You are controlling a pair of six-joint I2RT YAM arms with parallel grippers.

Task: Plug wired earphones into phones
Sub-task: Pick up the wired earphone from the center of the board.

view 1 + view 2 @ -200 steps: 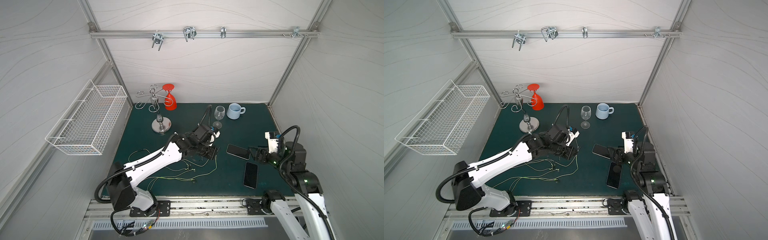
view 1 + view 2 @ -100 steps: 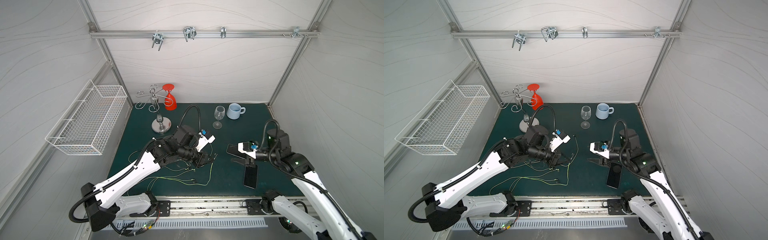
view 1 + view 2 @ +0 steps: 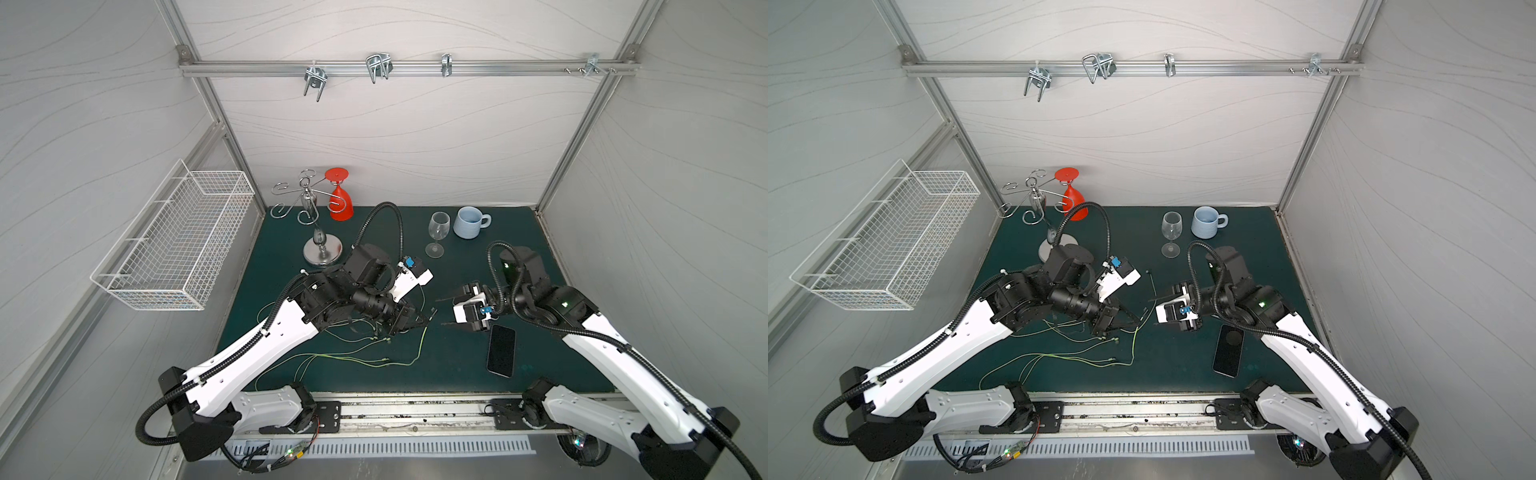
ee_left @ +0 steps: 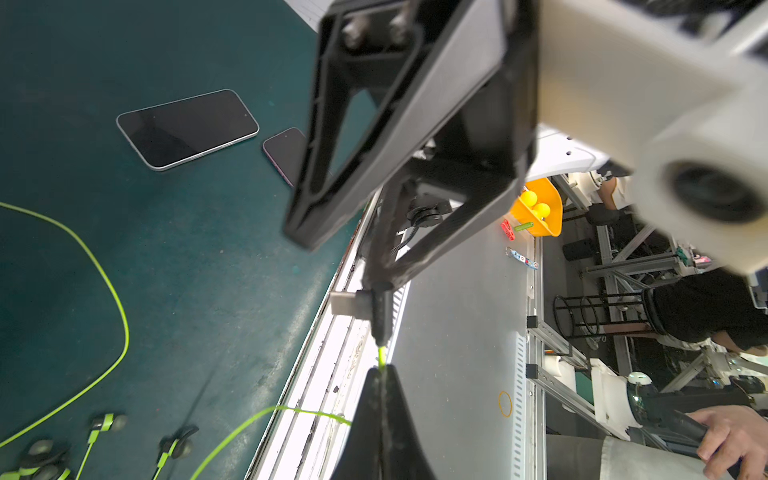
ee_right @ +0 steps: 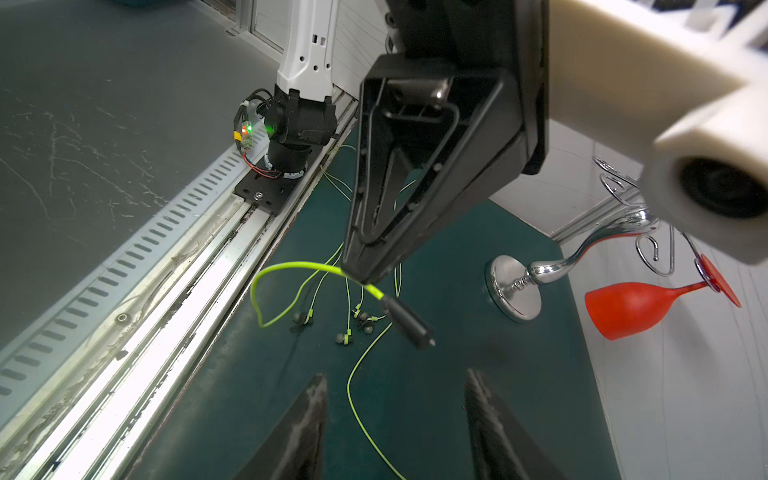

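The left hand (image 5: 358,268) is pressed together and pinches one pale green cord (image 5: 291,263) of the wired earphones, just behind its dark plug (image 5: 407,322). The plug sticks out free in the air above the green tabletop (image 3: 274,249), w/ nothing touching its tip. In the left wrist view the same plug (image 4: 380,309) stands just past the closed fingertips (image 4: 382,399).

The right hand (image 3: 449,311) faces the left one. Its two fingers (image 5: 305,424) are spread, and nothing is between them. The plug points approx. toward this gap but is apart from both fingers.

The rest of the earphones lies loose on the tabletop in front of the left arm: thin cords (image 3: 324,356) in curves, and small earbuds (image 5: 345,337) close together.

The left wrist view shows two phones (image 4: 187,129) lying flat, screens up, nr each other. One is fully in view, the other phone (image 4: 286,153) is partly hidden behind a finger of the right hand. In both top views only one phone (image 3: 500,351) shows, just beside the right hand, twd the front edge.

At the back stand a wine glass (image 3: 437,232) and a blue mug (image 3: 469,222), well apart from both hands.
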